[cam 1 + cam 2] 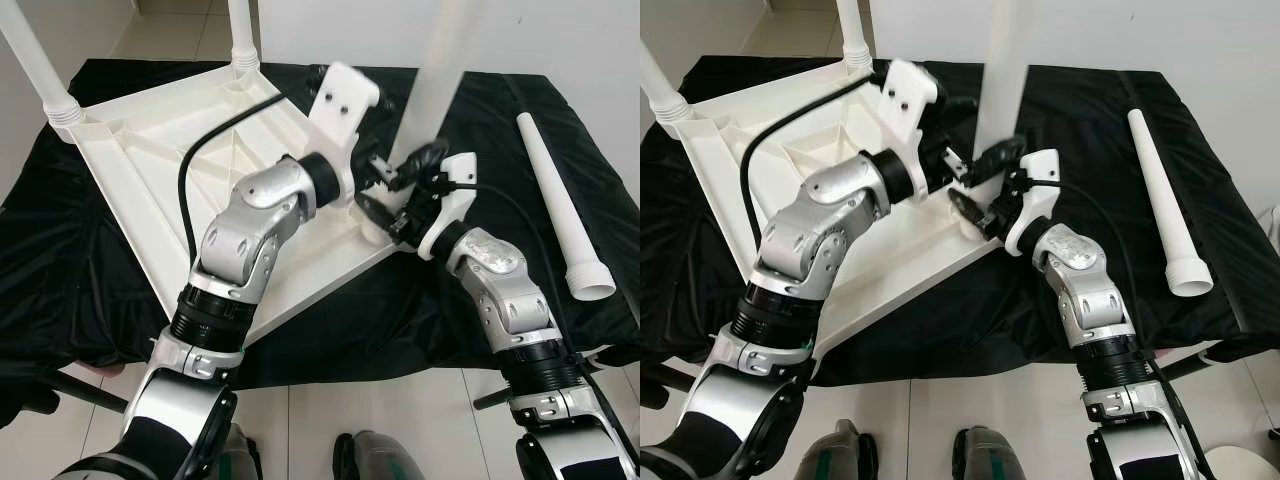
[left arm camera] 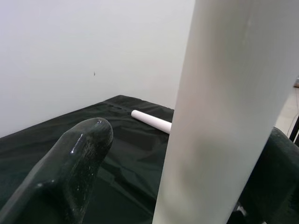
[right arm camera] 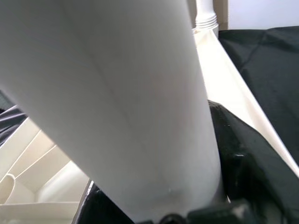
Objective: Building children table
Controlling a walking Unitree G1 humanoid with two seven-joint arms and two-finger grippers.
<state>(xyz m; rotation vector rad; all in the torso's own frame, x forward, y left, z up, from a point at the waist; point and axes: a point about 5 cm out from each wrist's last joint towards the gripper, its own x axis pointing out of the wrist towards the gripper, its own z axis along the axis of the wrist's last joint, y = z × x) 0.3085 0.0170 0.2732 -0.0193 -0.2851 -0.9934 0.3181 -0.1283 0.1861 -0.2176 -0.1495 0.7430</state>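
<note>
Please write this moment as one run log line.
step: fitting leg into tabletop | left gripper, right gripper: on leg | spare leg: on cloth

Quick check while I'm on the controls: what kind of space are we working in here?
Probably a plain indoor room set up as an assembly spot: a table draped in black cloth, a bare white wall behind, pale tiled floor. The upturned white plastic tabletop and a loose white plastic leg lie on the cloth.

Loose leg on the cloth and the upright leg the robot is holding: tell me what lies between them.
Black cloth, with the right gripper and arm over it, lies between the loose leg and the upright leg, as the left eye view shows.
</note>
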